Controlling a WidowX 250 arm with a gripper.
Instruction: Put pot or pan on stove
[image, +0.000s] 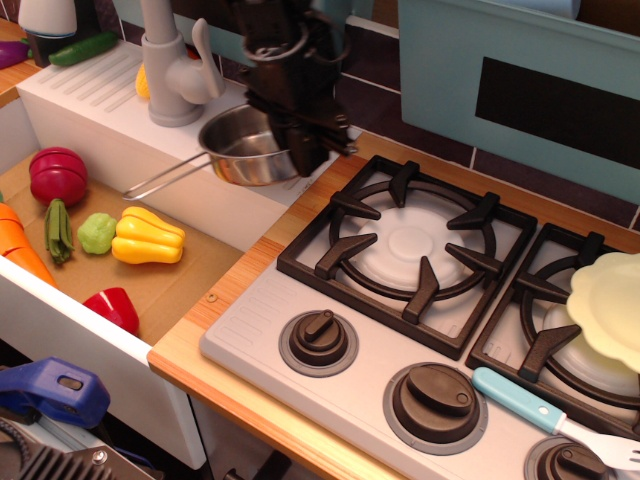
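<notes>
Gripper (300, 150) clamped on the rim of the steel saucepan (245, 150), held aloft to its left over the sink edge. Transfer pending: the stove (300, 300), with its free left burner grate (405, 245), lies below and right of the gripper.

One saucepan (243, 146), two burner grates (408, 250), three knobs (319, 339), one plate (610, 306).

Single fixed view, high at the front, angled down over stove (420, 290), sink basin (170, 270) at left, fairly close
</notes>
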